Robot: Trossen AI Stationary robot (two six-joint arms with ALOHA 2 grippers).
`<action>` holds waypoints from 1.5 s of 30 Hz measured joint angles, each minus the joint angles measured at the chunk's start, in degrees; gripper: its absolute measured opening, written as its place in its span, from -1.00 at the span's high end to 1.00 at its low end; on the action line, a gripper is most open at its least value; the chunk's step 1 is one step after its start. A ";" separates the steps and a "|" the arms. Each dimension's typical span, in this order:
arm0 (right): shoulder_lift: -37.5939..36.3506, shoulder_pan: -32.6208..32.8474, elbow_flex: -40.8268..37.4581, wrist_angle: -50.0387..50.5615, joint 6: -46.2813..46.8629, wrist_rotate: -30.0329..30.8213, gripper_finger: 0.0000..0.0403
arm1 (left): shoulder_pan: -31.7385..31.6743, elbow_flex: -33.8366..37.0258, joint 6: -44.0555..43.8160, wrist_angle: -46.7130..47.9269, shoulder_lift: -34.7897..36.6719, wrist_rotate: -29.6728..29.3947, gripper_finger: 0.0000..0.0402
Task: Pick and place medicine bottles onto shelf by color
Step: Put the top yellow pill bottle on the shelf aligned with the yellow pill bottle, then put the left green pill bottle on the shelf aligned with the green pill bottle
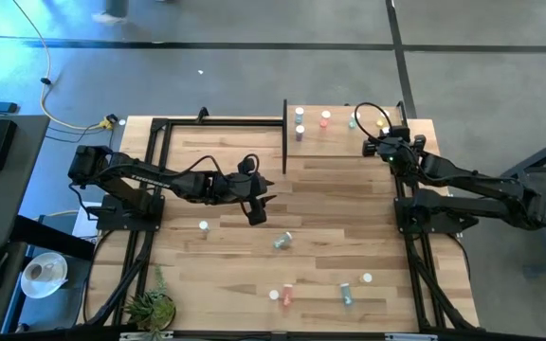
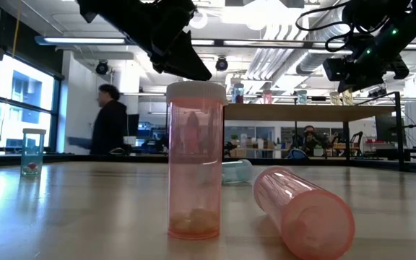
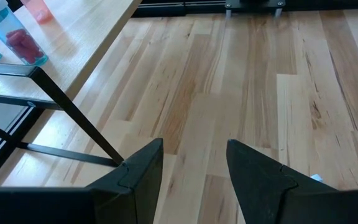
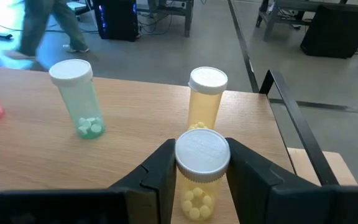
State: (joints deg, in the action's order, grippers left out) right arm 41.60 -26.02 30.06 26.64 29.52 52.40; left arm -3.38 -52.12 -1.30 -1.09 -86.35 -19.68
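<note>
The shelf (image 1: 339,142) stands at the table's far right and carries blue (image 1: 300,131), pink (image 1: 325,117), green (image 4: 79,99) and yellow (image 4: 207,93) bottles, all upright on their bases. My right gripper (image 4: 202,152) is over the shelf's right end (image 1: 379,144), shut on a second yellow bottle (image 4: 197,193). My left gripper (image 1: 257,213) hangs open and empty above the table's middle, its fingers apart in the left wrist view (image 3: 194,155). Several bottles lie or stand loose on the table: a blue-grey one (image 1: 282,241), a pink one (image 1: 287,296) and a teal one (image 1: 346,294). My right gripper pinches the yellow bottle between its two fingers at the white cap (image 4: 202,157) and the top of the body. The fingers come from the table's near side, slanting down. The bottle stands upright; its base is below the picture's edge, so whether it rests on the shelf does not show.
In the low view a pink bottle (image 2: 195,159) stands upright near the front edge, with another pink one (image 2: 302,209) lying beside it and a teal one (image 2: 32,152) upright at the left. A small plant (image 1: 150,305) sits at the front left corner. A person (image 2: 110,119) walks behind the table.
</note>
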 joint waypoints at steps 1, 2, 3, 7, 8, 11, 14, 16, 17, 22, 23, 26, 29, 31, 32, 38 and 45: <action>0.00 0.01 0.00 0.04 0.01 0.36 0.45 | 0.00 0.00 -0.01 -0.02 0.00 0.00 0.17; 0.00 0.03 0.00 0.16 0.02 0.76 0.45 | 0.00 0.00 0.00 -0.01 0.00 0.00 0.17; 0.01 0.02 0.00 0.21 0.02 0.91 0.45 | 0.00 0.00 0.00 -0.02 0.00 0.00 0.17; 0.02 0.02 0.00 0.25 0.02 0.92 0.45 | -0.02 0.00 0.00 0.00 0.00 0.00 0.17; 0.02 0.02 0.00 0.23 0.07 0.92 0.45 | 0.00 0.00 -0.02 -0.01 0.00 0.00 0.17; 0.02 0.02 0.00 0.23 0.04 0.86 0.44 | -0.01 0.00 -0.01 0.01 0.00 0.00 0.17; 0.02 0.02 -0.01 0.35 0.01 -0.12 0.34 | -0.01 0.00 -0.01 0.01 0.00 0.00 0.17; 0.16 0.02 -0.11 0.58 -0.02 -0.25 0.24 | 0.00 0.00 0.00 0.01 0.00 0.00 0.17; 0.09 0.04 -0.11 0.52 -0.02 0.09 0.20 | 0.00 0.00 0.00 0.06 0.00 0.00 0.17; 0.04 0.04 -0.11 0.15 -1.25 2.09 0.03 | -0.01 -0.02 0.00 0.88 0.00 0.00 0.17; 0.02 0.02 -0.11 -0.03 -1.49 2.15 0.02 | -0.02 -0.02 -0.01 1.11 0.00 0.00 0.17; -0.07 0.02 -0.11 -0.57 -1.65 2.26 0.00 | -0.02 -0.02 0.00 1.32 0.00 0.00 0.17; -0.07 0.02 -0.11 -1.78 -3.34 2.28 0.00 | 0.00 -0.02 -0.02 1.32 0.00 0.00 0.17; -0.07 0.02 0.16 -2.29 -4.58 2.09 0.00 | -0.01 -0.02 0.00 1.31 0.00 0.00 0.17; -0.07 0.02 0.49 -2.36 -4.95 2.00 0.00 | 0.00 -0.02 -0.02 1.32 0.00 0.00 0.17; -0.09 0.07 3.33 -2.56 -7.66 0.11 0.00 | 0.00 -0.02 -0.07 1.57 0.00 0.00 0.17; -0.09 0.07 7.26 -1.44 -10.10 -7.56 0.00 | 0.07 -0.02 -2.23 3.86 0.00 0.37 0.17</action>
State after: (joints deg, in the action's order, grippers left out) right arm 41.52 -25.95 37.32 25.20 19.42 44.84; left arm -3.31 -52.14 -3.53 2.77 -86.35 -19.31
